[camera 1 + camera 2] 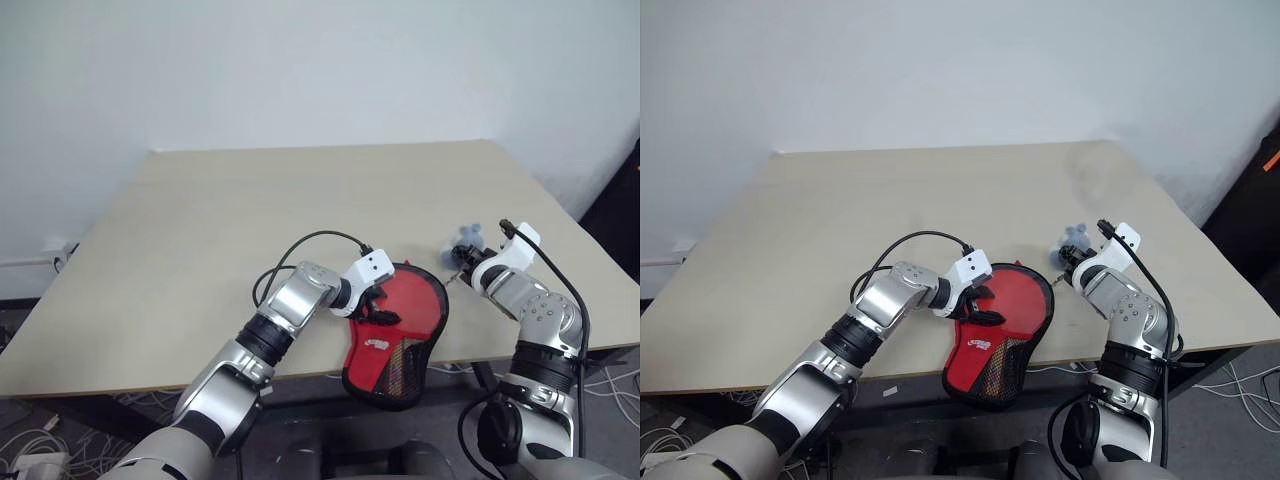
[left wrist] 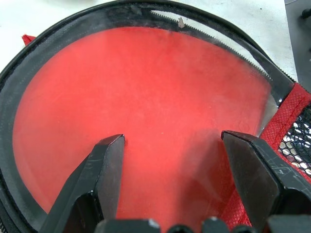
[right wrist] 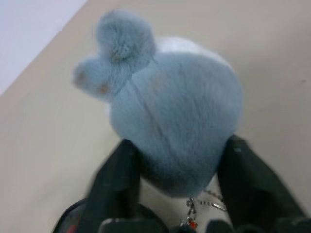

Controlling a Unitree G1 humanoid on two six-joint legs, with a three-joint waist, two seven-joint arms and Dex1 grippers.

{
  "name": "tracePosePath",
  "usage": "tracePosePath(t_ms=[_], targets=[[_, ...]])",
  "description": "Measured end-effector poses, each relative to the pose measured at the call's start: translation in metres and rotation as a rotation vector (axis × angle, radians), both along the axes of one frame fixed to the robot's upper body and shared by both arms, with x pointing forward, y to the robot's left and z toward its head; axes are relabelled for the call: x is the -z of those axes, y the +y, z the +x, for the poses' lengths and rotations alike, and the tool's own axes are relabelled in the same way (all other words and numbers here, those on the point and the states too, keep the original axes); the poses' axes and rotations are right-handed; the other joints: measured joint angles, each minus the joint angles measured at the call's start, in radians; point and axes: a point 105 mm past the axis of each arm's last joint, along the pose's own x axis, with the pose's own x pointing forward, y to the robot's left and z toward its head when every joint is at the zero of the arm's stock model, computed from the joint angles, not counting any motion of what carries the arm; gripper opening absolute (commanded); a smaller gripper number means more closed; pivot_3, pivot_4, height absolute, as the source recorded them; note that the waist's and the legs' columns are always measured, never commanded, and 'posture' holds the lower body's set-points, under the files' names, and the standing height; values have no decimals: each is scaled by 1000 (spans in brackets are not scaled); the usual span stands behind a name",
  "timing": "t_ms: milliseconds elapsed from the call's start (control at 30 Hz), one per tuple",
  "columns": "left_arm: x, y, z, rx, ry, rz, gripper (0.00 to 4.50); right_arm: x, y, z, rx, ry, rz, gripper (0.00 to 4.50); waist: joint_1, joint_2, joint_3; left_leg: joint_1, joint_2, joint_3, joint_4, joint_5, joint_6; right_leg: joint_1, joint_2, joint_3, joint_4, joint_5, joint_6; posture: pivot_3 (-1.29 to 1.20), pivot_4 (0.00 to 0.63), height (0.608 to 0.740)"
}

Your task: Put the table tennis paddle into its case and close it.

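Note:
The case (image 1: 395, 335) lies at the table's near edge, its mesh-and-red handle end hanging over the edge. Through its clear plastic half shows the red face of the table tennis paddle (image 2: 146, 111), inside the black zip edging (image 2: 209, 36). My left gripper (image 1: 378, 305) rests open on the clear half, its fingers (image 2: 104, 160) spread over the red face. To the right, my right gripper (image 1: 462, 258) stands open on the tabletop. A fluffy blue-grey plush charm (image 3: 170, 111) on a small chain sits between its fingers (image 3: 116, 189).
The beige table (image 1: 250, 220) reaches back to a white wall. Cables lie on the floor under the near edge (image 1: 610, 380). A dark object (image 1: 620, 210) stands past the table's right side.

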Motion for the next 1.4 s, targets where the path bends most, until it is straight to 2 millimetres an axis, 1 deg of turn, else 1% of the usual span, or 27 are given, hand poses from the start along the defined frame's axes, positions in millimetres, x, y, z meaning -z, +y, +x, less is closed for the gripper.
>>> tracePosePath(t_ms=[67, 233, 333, 467, 600, 633, 667, 733, 767, 833, 900, 1000, 1100, 1200, 1300, 1400], targets=[[0, 0, 0, 0, 0, 0, 3398, -3, -2, 2, 23, -20, -20, 2898, 0, 0, 0, 0, 0, 0, 0, 0, 0, 0, 0, 0, 0, 0, 0, 0, 0, 724], [0, 0, 0, -3, 0, -3, 3398, -12, -1, 8, 62, -66, -142, 2898, -1, 1, 1, 0, 0, 0, 0, 0, 0, 0, 0, 0, 0, 0, 0, 0, 0, 724], [-1, 0, 1, -4, 0, -4, 3398, -15, -7, 10, 99, -82, -197, 2898, -1, 2, 1, 0, 0, 0, 0, 0, 0, 0, 0, 0, 0, 0, 0, 0, 0, 724], [-1, 0, 1, -7, 2, -6, 3398, -11, -17, 10, 146, -69, -208, 2898, -2, 2, 1, 0, 0, 1, 0, 0, 0, 0, 0, 0, 0, 0, 0, 0, 0, 724], [-1, 0, 2, -9, 4, -9, 3398, -6, -23, 10, 179, -45, -183, 2898, -3, 3, 2, 0, 0, 1, 0, 0, 0, 0, 0, 0, 0, 0, 0, 0, 0, 724], [-1, 1, 2, -10, 4, -10, 3398, -6, -24, 11, 185, -42, -168, 3287, -4, 4, 2, 0, 0, 1, 0, 0, 0, 0, 0, 0, 0, 0, 0, 0, 0, 724], [-1, 1, 2, -9, 4, -10, 3398, -7, -25, 11, 193, -43, -160, 3494, -4, 4, 2, 0, 0, 1, 0, 0, 0, 0, 0, 0, 0, 0, 0, 0, 0, 724], [-1, 1, 2, -9, 6, -11, 3398, -16, -32, 13, 224, -63, -146, 4181, -5, 5, 2, 0, 0, 1, 0, 0, 0, 0, 0, 0, 0, 0, 0, 0, 0, 724], [-1, 1, 2, -10, 8, -12, 3398, -21, -35, 13, 233, -77, -143, 4451, -5, 5, 2, 0, 0, 0, 0, 0, 0, 0, 0, 0, 0, 0, 0, 0, 0, 724], [-1, 2, 3, -11, 10, -12, 3398, -27, -39, 13, 246, -99, -126, 4451, -6, 5, 2, 0, 0, 0, -1, 0, 0, 0, 0, 0, 0, 0, 0, 0, 0, 724], [-1, 1, 3, -11, 10, -13, 3398, -27, -39, 12, 245, -103, -103, 4451, -6, 5, 2, 1, 0, 0, -1, 0, 0, 0, 0, 0, 0, 0, 0, 0, 0, 724], [-1, 1, 2, -11, 10, -13, 3398, -29, -34, 13, 211, -107, -90, 4451, -6, 5, 2, 1, 0, 0, -1, 0, 0, 0, 0, 0, -1, 0, 0, 0, 0, 724], [-1, 1, 2, -10, 9, -14, 3398, -37, -31, 18, 96, -96, -170, 4451, -6, 5, 2, 0, 0, 0, -1, 0, 0, 0, 0, 1, -1, 0, 0, 0, 0, 724], [-1, 1, 2, -10, 9, -14, 3398, -43, -38, 21, -22, -54, -282, 4451, -6, 5, 2, 1, 0, 0, -1, 0, 1, -1, 0, 0, -1, 0, 0, 0, 0, 724], [-1, 1, 2, -11, 10, -15, 3398, -40, -50, 21, -105, 16, -303, 4451, -6, 5, 2, 1, 0, 0, -1, 0, 1, -1, 0, 0, -1, 0, 0, 0, 0, 724], [0, 1, 2, -13, 9, -17, 3398, -38, -57, 20, -194, 83, -309, 4451, -6, 5, 2, 1, 0, 0, -1, 0, 2, -1, -1, 0, -1, 0, 0, 0, 0, 724]])
